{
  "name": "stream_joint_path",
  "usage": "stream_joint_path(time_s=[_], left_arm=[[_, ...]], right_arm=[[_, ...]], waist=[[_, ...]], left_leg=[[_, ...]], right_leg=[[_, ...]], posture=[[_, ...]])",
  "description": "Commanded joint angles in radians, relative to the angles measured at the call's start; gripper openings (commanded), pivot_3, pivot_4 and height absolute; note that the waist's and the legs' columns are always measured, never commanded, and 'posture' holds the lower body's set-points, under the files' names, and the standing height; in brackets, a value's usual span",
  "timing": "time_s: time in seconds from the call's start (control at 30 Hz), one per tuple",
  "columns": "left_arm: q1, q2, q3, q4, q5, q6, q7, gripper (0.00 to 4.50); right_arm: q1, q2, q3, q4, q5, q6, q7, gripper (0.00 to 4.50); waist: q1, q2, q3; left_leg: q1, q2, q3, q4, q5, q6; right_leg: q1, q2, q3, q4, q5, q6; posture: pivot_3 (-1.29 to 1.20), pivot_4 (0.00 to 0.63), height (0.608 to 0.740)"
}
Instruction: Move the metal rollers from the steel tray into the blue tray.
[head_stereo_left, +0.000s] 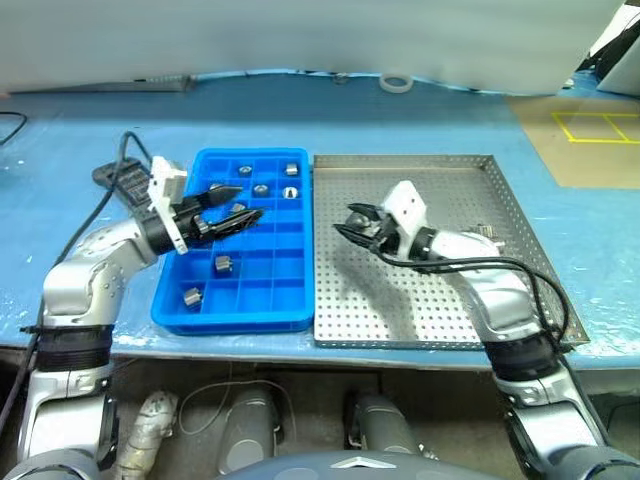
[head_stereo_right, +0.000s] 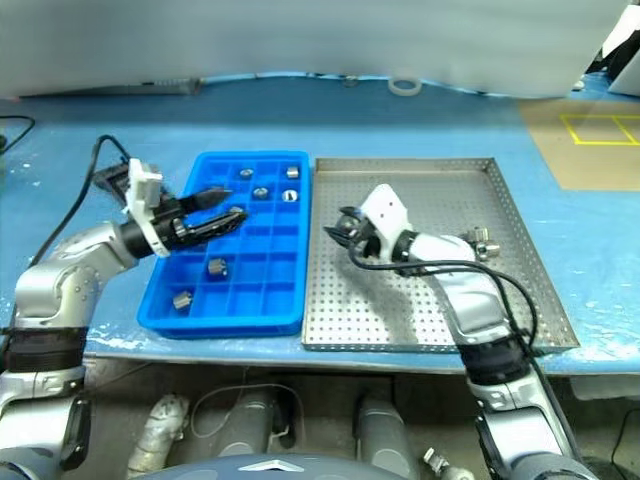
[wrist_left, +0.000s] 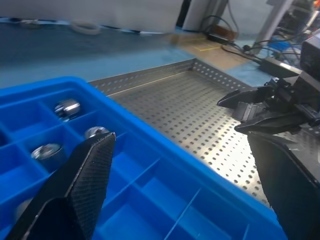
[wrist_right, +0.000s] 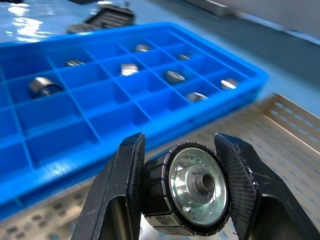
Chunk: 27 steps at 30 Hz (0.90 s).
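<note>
The blue tray (head_stereo_left: 270, 290) lies left of the steel tray (head_stereo_left: 400, 310). Several metal rollers (head_stereo_left: 262, 188) sit in its compartments, most near the far end and two near the front (head_stereo_left: 224, 264). My left gripper (head_stereo_left: 245, 202) hovers open over the blue tray's left middle, with nothing between its fingers (wrist_left: 90, 165). My right gripper (head_stereo_left: 348, 222) hangs above the left part of the steel tray, shut on one metal roller (wrist_right: 192, 187) with a ribbed dark rim. A few more rollers (head_stereo_right: 478, 240) lie in the steel tray beside my right forearm.
A white tape ring (head_stereo_left: 396, 83) lies at the far edge of the pale blue table sheet. A black device sits left of the blue tray. A brown sheet with yellow lines (head_stereo_left: 590, 140) shows at the far right.
</note>
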Motion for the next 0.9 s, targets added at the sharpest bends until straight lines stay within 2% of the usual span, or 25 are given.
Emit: stream_joint_path(time_s=[0.03,0.17,0.37,0.73,0.9], left_arm=[[0.065,0.017,0.078,-0.11,-0.025,-0.013,0.053,4.46],[0.179,0.011,0.148,-0.213,-0.057,0.004,0.117,4.46],[0.301,0.011,0.228,-0.292,-0.095,0.011,0.19,4.46],[0.317,0.015,0.227,-0.305,-0.118,0.007,0.235,4.46],[0.302,0.019,0.207,-0.298,-0.119,0.007,0.24,4.46]], right_arm=[[-0.068,0.033,0.031,0.073,-0.009,-0.084,0.04,1.83],[-0.131,0.082,0.055,0.187,-0.016,-0.149,0.076,1.83],[-0.215,0.177,0.078,0.429,-0.06,-0.271,0.083,1.83],[-0.352,0.339,0.074,0.711,-0.128,-0.427,0.039,1.83],[-0.375,0.368,0.069,0.801,-0.156,-0.476,0.013,1.83]], waist=[[0.014,0.0,0.0],[0.046,-0.001,0.0],[0.067,-0.003,0.0],[0.083,-0.004,0.0],[0.083,-0.004,0.0]], left_leg=[[-0.001,0.0,0.0,0.0,0.0,0.0],[-0.006,0.0,0.0,0.0,0.001,-0.002],[-0.008,0.0,-0.001,0.0,0.001,-0.002],[-0.008,0.0,-0.002,0.0,0.003,-0.004],[-0.008,0.0,-0.002,0.0,0.003,-0.005]], right_leg=[[-0.001,0.0,0.0,0.0,0.0,0.0],[-0.006,0.0,-0.001,0.001,0.0,0.0],[-0.007,0.0,-0.002,0.002,0.0,0.0],[-0.009,0.0,-0.002,0.003,0.0,0.0],[-0.009,0.0,-0.002,0.003,0.0,0.0]], posture=[[0.14,0.15,0.74],[0.23,0.15,0.74],[0.3,0.15,0.74],[0.3,0.15,0.74],[0.29,0.15,0.74]])
